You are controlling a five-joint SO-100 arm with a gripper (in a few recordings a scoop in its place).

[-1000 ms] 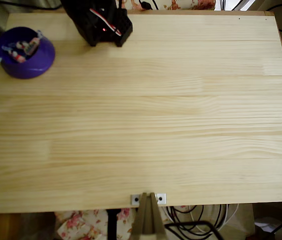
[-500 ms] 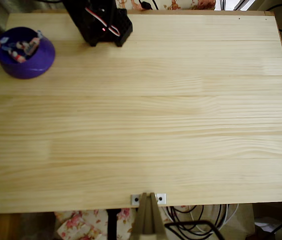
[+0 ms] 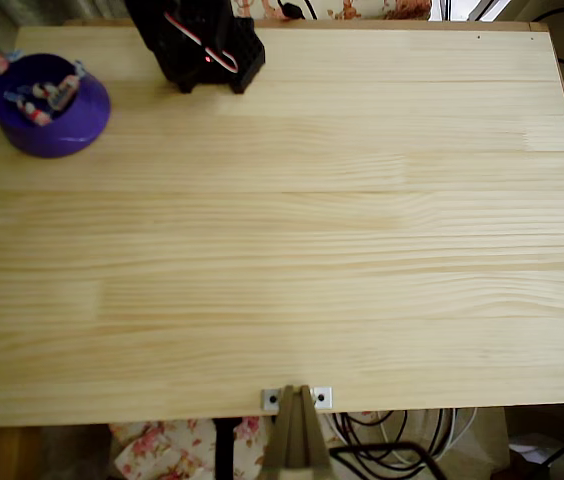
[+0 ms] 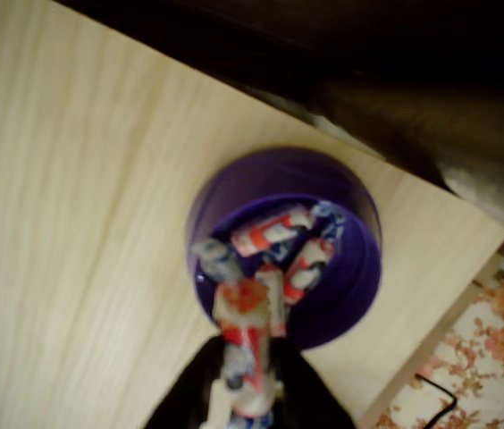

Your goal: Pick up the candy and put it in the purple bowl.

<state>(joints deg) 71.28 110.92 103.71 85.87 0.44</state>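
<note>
Only wrist view shows jaws (image 4: 245,393) apparently clamping candy (image 4: 245,344) above purple bowl (image 4: 359,268).

In the overhead view the purple bowl (image 3: 50,105) sits on the bench (image 3: 292,250) at its far left corner, with the arm's base (image 3: 202,45) to its right along the far edge. Several candies (image 3: 47,97) lie inside the bowl. In the wrist view the gripper (image 4: 247,393) hangs over the bowl's near rim with a candy (image 4: 245,344) between its fingers, above those in the bowl.

Warm dim light, blurred wrist view.
</note>
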